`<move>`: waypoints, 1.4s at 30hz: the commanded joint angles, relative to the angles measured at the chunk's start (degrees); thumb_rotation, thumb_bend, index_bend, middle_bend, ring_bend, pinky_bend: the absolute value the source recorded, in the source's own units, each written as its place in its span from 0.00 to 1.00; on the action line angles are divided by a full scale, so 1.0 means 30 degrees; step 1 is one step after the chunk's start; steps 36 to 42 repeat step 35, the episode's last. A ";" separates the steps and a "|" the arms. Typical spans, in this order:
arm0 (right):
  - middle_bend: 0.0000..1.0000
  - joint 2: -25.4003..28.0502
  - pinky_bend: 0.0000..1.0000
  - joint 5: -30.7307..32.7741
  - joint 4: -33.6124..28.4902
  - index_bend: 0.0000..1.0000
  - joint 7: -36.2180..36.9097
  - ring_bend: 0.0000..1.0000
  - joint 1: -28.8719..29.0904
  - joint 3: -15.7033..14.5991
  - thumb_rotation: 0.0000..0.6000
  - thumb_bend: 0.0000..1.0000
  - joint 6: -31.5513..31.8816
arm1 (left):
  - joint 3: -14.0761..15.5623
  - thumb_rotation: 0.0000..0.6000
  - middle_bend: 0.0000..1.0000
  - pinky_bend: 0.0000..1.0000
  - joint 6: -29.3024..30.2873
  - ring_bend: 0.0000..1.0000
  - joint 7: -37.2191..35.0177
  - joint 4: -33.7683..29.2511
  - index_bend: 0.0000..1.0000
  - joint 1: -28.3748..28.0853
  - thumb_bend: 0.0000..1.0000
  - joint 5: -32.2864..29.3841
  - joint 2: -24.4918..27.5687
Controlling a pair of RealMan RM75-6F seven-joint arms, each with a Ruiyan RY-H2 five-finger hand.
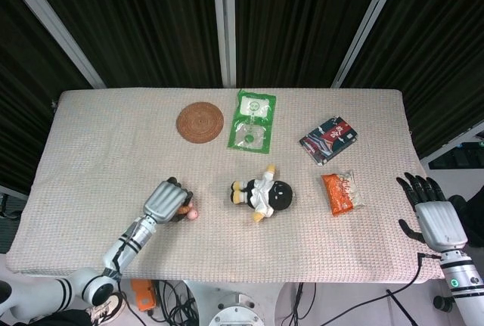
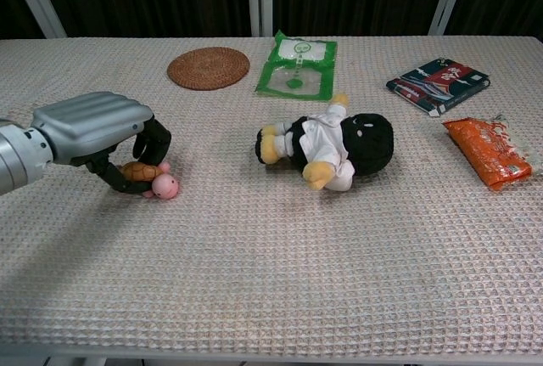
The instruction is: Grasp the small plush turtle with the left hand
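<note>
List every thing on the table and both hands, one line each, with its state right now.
Left robot hand: fingers curled around the turtle.
Small plush turtle: gripped, on the table.
Right robot hand: off the table's edge, holding nothing.
Plush doll: lying on its side.
Woven coaster: flat.
Green packet: flat.
Dark packet: flat.
Orange snack bag: flat.
</note>
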 commanded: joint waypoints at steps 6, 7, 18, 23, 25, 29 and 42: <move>0.00 0.0260 0.00 0.0095 -0.0237 0.00 0.0055 0.00 -0.0014 0.0236 1.00 0.24 0.0277 | 0.0105 1.00 0.00 0.05 0.0904 0.00 -0.1190 -0.1295 0.05 0.0285 0.13 0.1046 0.1428; 0.00 0.0327 0.00 0.0065 -0.0289 0.00 0.0046 0.00 -0.0037 0.0221 1.00 0.24 0.0318 | 0.0083 1.00 0.00 0.02 0.1411 0.00 -0.1155 -0.1465 0.05 0.0502 0.13 0.1162 0.1597; 0.00 0.0540 0.00 -0.0227 -0.0883 0.00 -0.0094 0.00 -0.0033 0.0200 1.00 0.24 0.0499 | 0.1100 1.00 0.00 0.00 0.7119 0.00 -0.1476 -0.4853 0.05 0.4202 0.12 0.2440 0.5535; 0.00 0.0245 0.00 -0.0104 -0.0912 0.00 -0.0454 0.00 0.0114 0.0161 1.00 0.24 0.0124 | 0.2401 1.00 0.00 0.00 1.1419 0.00 -0.5858 -0.2439 0.05 0.7146 0.13 0.4326 0.6230; 0.00 0.0116 0.00 -0.0108 -0.0962 0.00 -0.0680 0.00 0.0174 0.0121 1.00 0.24 -0.0008 | 0.2710 1.00 0.00 0.00 1.2091 0.00 -0.6847 -0.1517 0.05 0.8033 0.13 0.4178 0.6405; 0.00 -0.0137 0.00 -0.0148 -0.1017 0.00 -0.1101 0.00 0.0271 0.0039 1.00 0.24 -0.0204 | 0.2798 1.00 0.00 0.00 1.2382 0.00 -0.8025 -0.0351 0.05 0.8913 0.13 0.3806 0.6403; 0.00 -0.0355 0.00 -0.0203 -0.1087 0.00 -0.1552 0.00 0.0266 -0.0103 1.00 0.24 -0.0272 | 0.2521 1.00 0.00 0.00 1.2680 0.00 -0.8523 0.0601 0.05 0.9363 0.14 0.4095 0.6070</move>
